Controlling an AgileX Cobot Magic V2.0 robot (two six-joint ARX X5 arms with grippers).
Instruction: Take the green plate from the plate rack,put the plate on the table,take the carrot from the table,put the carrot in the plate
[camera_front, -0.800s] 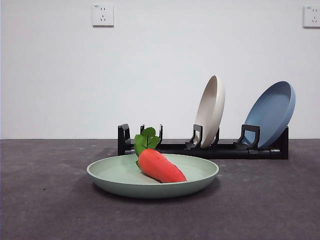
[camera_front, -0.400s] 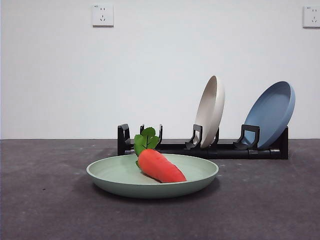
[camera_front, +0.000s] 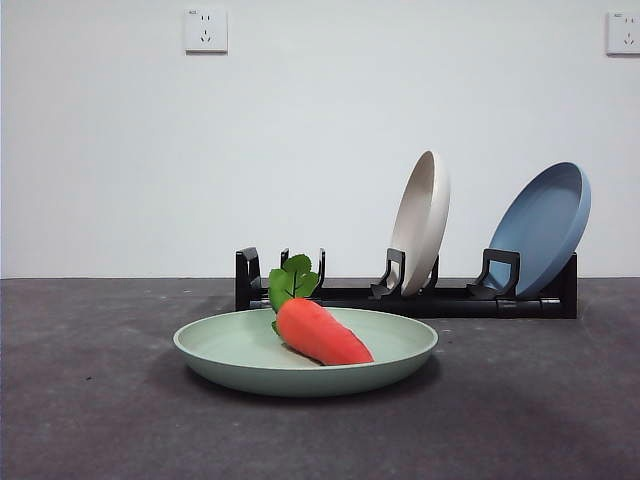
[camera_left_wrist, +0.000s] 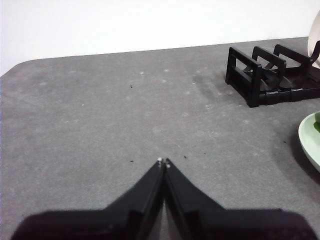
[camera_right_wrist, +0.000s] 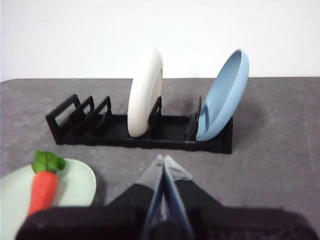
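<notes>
Nearest in the front view, we find the green plate (camera_front: 305, 352) lying flat on the table (camera_front: 90, 400), set forward of the rack so that its bowl faces up to receive the load. The carrot (camera_front: 318, 328) rests inside it, tip toward us and leaves toward the rack, touching the plate floor and held by nothing. We judge both placements complete.

Behind stands the rack (camera_front: 420, 290); its end slots next to the plate are vacant, consistent with the green plate having come from there. A beige plate (camera_front: 420, 222) and a blue plate (camera_front: 542, 228) lean on edge in the other slots, propped by the prongs.

The left gripper (camera_left_wrist: 163, 162) hovers over bare table with jaws pressed together, holding nothing. The right gripper (camera_right_wrist: 163, 161), likewise closed and empty, sits back from the rack.
</notes>
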